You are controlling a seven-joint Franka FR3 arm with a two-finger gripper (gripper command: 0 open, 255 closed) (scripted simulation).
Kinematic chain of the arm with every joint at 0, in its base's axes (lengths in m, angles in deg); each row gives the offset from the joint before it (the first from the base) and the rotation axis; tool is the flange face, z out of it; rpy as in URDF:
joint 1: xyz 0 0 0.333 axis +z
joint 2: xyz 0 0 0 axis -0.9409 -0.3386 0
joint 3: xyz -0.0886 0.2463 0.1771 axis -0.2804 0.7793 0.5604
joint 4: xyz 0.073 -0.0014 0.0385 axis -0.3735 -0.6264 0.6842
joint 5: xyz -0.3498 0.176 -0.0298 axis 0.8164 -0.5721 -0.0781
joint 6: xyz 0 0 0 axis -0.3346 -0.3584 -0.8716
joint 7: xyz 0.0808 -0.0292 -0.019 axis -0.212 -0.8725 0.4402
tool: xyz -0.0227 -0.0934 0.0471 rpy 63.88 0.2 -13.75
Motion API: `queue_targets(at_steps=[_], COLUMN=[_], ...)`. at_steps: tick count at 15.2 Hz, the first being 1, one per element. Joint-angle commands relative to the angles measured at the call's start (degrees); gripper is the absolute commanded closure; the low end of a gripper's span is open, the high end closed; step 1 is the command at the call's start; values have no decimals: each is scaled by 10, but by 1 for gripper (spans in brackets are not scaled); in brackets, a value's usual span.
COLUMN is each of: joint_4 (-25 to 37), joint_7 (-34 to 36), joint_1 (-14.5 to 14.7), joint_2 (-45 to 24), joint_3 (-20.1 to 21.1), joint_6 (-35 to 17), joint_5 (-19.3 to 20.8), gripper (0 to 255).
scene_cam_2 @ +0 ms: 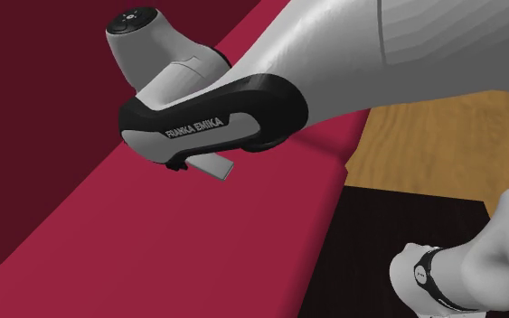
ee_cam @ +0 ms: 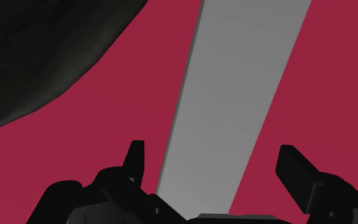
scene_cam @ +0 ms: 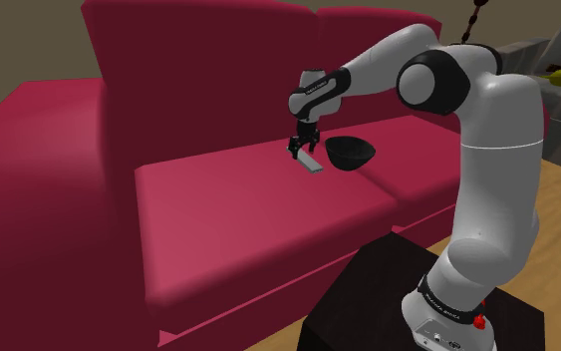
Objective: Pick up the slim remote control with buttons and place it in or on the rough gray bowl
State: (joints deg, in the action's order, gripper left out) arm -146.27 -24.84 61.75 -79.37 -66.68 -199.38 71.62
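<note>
— So where's the remote (scene_cam: 312,163) sitting?
— Lying flat on the crimson sofa (scene_cam: 228,214) seat, centre of the shoulder view, rendering as a plain grey slab. Dark bowl (scene_cam: 351,152) is sitting just to its right, close, not touching.
— Gripper (scene_cam: 304,150)?
— Hanging right over the remote's upper-left end. Wrist view: fingers (ee_cam: 133,159) are standing apart, straddling the slab, crimson showing on both sides. Nothing is being held.
— Second exterior view?
— Arm (scene_cam_2: 243,99) is crossing the frame; one grey end of the remote is poking out beneath it, mid-left.
</note>
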Motion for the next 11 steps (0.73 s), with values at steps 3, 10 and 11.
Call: queue_targets(at_steps=[3,10,11], joint_4=[-5,-5,-5], joint_7=[-2,-2,-2], joint_1=[-1,-1,-1], joint_2=[-5,-5,-5], joint_3=[0,0,0], joint_6=[-10,-10,-10], joint_5=[-1,-1,-1], gripper=[0,255,255])
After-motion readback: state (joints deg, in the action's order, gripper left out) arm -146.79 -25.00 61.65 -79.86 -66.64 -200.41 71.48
